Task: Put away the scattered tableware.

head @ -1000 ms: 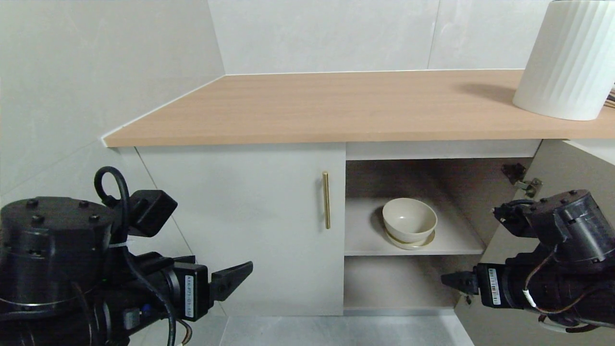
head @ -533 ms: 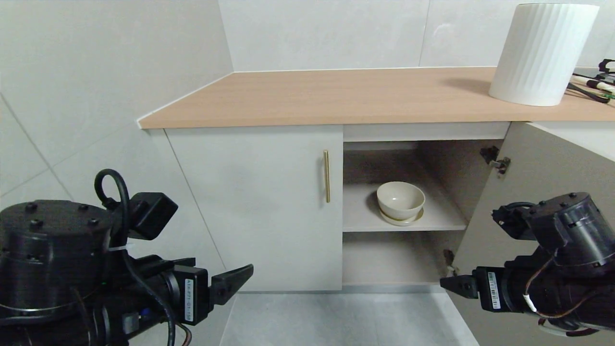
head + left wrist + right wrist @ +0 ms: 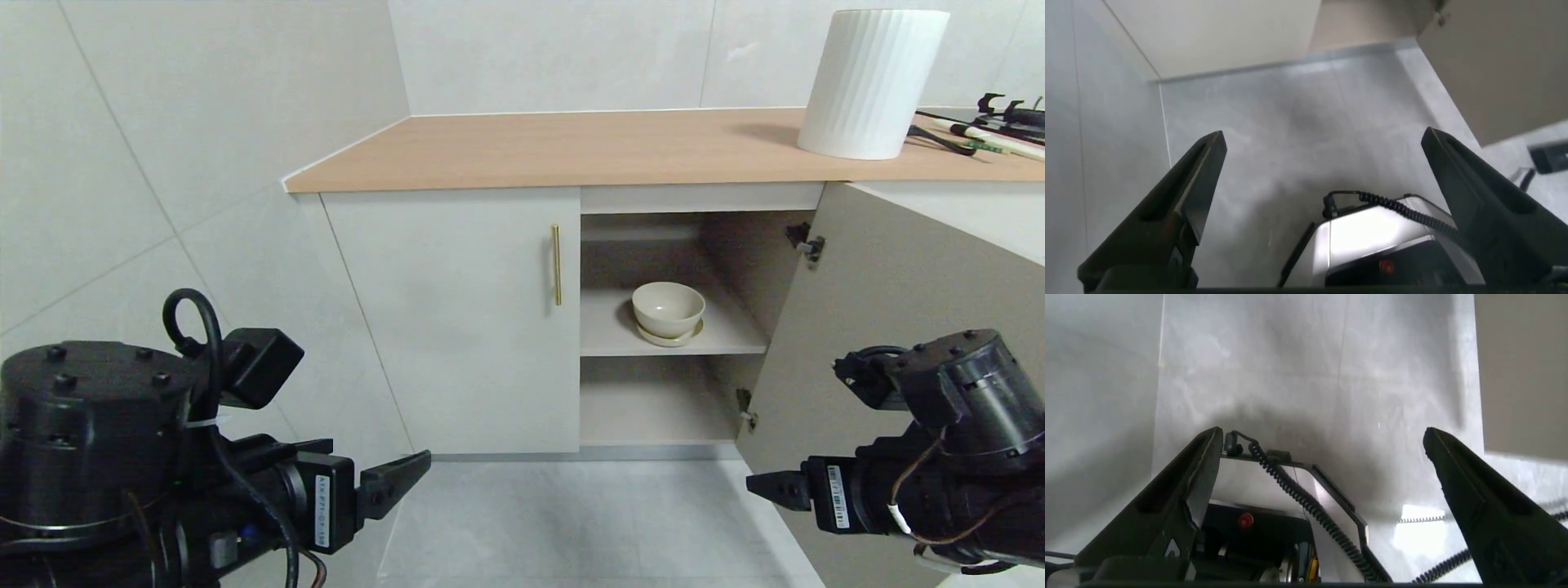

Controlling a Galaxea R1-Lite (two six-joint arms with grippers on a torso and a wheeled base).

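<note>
A cream bowl (image 3: 668, 307) sits on a small cream plate (image 3: 669, 336) on the middle shelf (image 3: 608, 331) of the open cupboard. My left gripper (image 3: 404, 478) hangs low over the floor, left of the cupboard and well short of it. In the left wrist view it (image 3: 1327, 163) is open and holds nothing. My right gripper (image 3: 759, 483) is low beside the open door, and its own wrist view shows it (image 3: 1323, 457) open and empty over the floor tiles.
The cupboard's right door (image 3: 882, 327) stands swung out toward my right arm. Its left door is closed, with a gold handle (image 3: 556, 264). On the wooden countertop (image 3: 531, 147) stand a white ribbed cylinder (image 3: 869, 82) and some dark utensils (image 3: 992, 131). A tiled wall runs along the left.
The whole picture has shifted: the camera has drawn back, so the cupboard and bowl look smaller and farther. Both grippers keep the same pose and stay open.
</note>
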